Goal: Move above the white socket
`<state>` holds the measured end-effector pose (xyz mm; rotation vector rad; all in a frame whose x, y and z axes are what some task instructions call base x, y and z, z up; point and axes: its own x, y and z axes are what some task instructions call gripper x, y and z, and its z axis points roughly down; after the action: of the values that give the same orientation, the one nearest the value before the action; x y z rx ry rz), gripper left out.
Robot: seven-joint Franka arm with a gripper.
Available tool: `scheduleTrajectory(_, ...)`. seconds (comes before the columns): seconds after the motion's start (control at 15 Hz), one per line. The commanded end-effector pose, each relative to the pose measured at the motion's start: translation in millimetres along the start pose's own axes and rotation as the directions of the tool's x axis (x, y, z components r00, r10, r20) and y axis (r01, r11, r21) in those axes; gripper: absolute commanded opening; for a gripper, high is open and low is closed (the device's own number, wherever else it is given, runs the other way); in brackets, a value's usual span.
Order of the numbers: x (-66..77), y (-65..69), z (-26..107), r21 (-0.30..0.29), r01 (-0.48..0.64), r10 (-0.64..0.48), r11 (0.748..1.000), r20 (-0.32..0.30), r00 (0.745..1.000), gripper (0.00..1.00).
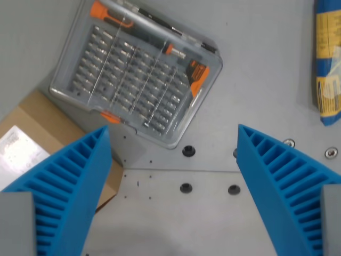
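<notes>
Blue ribbed fingers (80,186) of the gripper (173,136) stand spread wide, nothing between them but grey table (256,64). Ahead of the fingertips lies a clear bit case (136,72) (orange trim); a cardboard box (32,138) sits behind the left finger. No white socket shows.

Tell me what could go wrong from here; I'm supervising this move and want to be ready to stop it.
1. No white socket shows in the wrist view, so the arm may head the wrong way or settle over the wrong thing.
2. The tool is open, with its blue fingers wide apart; travelling low, one could clip the clear screwdriver bit case or the cardboard box.
3. The blue and yellow packet at the wrist view's right edge could be snagged.
</notes>
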<state>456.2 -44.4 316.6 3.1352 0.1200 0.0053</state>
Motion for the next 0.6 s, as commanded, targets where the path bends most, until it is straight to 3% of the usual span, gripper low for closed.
scheduleTrajectory(0.07,13.5,-0.5,3.8,-0.002,0.087,-0.087,0.996,0.01,0.996,1.0)
scheduleTrajectory(0.6,38.7,-1.6,27.2,-0.002,0.158,-0.158,0.987,0.018,0.987,1.0)
